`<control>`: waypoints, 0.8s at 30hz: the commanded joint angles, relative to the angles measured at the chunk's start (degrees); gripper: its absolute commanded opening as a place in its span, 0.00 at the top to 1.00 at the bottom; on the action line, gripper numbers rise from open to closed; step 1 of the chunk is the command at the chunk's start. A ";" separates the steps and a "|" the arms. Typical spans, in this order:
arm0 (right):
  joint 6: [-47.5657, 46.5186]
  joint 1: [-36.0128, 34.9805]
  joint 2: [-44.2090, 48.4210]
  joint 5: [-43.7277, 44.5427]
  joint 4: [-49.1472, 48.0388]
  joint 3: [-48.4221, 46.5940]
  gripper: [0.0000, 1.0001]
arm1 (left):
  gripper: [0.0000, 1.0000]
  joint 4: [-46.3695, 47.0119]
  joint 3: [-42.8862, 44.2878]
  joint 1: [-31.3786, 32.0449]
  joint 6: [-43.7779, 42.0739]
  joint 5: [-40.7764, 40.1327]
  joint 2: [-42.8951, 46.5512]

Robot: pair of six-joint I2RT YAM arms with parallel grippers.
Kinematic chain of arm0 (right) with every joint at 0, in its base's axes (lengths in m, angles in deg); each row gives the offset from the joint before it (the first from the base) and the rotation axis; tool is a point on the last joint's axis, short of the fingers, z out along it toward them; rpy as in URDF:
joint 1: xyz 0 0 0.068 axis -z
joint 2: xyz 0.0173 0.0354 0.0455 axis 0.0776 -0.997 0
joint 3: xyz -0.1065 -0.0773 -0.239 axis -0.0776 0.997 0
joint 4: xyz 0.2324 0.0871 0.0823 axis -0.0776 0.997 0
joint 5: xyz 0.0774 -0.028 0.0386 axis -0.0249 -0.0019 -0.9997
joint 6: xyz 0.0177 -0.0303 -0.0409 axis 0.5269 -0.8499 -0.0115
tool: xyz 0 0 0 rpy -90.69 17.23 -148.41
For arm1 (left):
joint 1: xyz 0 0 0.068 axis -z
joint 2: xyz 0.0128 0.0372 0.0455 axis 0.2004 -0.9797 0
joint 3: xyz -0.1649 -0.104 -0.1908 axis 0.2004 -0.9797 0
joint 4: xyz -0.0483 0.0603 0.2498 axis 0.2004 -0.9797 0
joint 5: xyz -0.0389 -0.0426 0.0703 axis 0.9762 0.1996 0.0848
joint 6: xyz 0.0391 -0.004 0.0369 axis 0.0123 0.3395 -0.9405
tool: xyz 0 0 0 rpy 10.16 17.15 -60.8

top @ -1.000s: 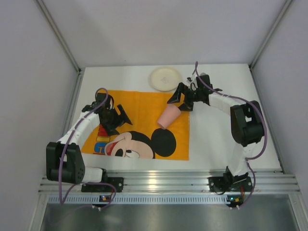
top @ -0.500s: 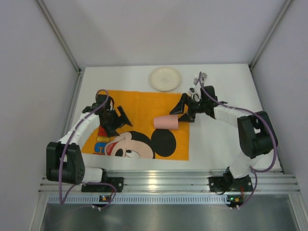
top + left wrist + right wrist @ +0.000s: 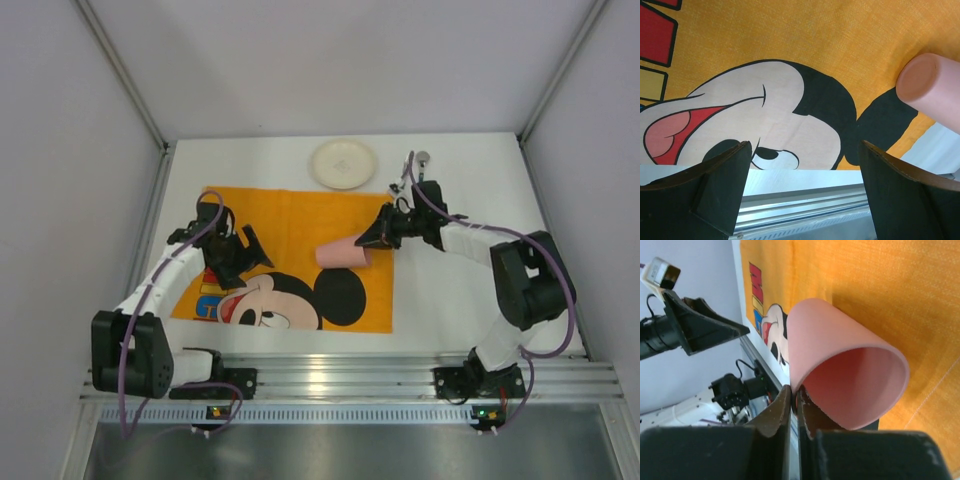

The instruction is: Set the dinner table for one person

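Observation:
A pink cup (image 3: 340,253) lies on its side on the orange cartoon-mouse placemat (image 3: 290,215), its mouth facing right. My right gripper (image 3: 373,240) is shut on the pink cup: in the right wrist view the gripper (image 3: 795,391) pinches the rim of the cup (image 3: 840,365), one finger inside and one outside. My left gripper (image 3: 248,250) hovers open over the mat's left part. In the left wrist view that gripper (image 3: 805,146) holds nothing and the cup's base (image 3: 932,87) shows at the upper right. The white dinner table (image 3: 455,300) lies under it all.
A cream plate (image 3: 343,163) sits at the back of the table, with small cutlery (image 3: 413,168) to its right. The ribbed aluminium rail (image 3: 340,375) runs along the near edge. Frame posts and grey walls close in both sides.
My right gripper has shut on the cup's rim. The cup has gone from tilted to lying flat and shifted slightly left. The left arm has barely moved.

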 commanded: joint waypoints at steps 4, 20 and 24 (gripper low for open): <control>-16.55 1.86 -0.76 8.11 22.81 -27.48 1.00 | 0.08 -0.89 -0.54 0.07 -1.03 -0.93 3.02; -33.97 -7.88 -22.55 53.57 71.21 -70.65 1.00 | 0.07 -2.65 0.34 0.07 -2.53 -1.19 4.87; -32.58 -12.72 -25.02 55.87 69.54 -69.07 1.00 | 0.07 -3.26 0.69 0.07 -2.88 -0.93 4.70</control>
